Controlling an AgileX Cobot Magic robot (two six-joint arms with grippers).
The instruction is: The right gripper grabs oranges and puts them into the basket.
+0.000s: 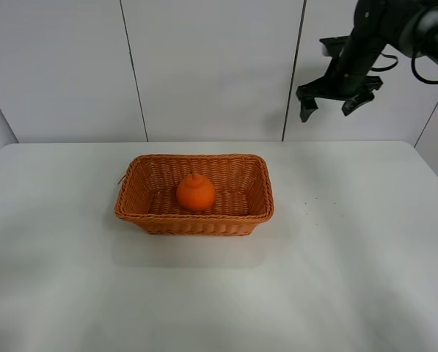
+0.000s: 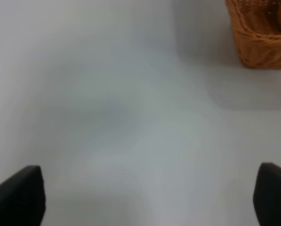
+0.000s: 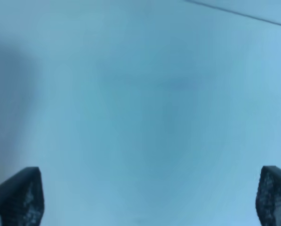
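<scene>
- Exterior high view: white worktop (image 1: 365, 257) across the whole lower half.
- Wicker basket (image 1: 195, 220) at mid-worktop, sitting flat, open side up.
- Black right gripper (image 1: 326, 110) raised high, well apart from the basket, off to its right rear; fingers spread.
- Black left gripper (image 2: 149, 197) above bare worktop, one basket corner in sight; fingers spread wide.
- Single orange (image 1: 196, 193) inside the basket, knob up.

Bright orange fruit (image 1: 196, 193), orange-brown woven wicker basket (image 1: 194, 221), white table (image 1: 336, 279), black right gripper (image 1: 330, 108)
</scene>
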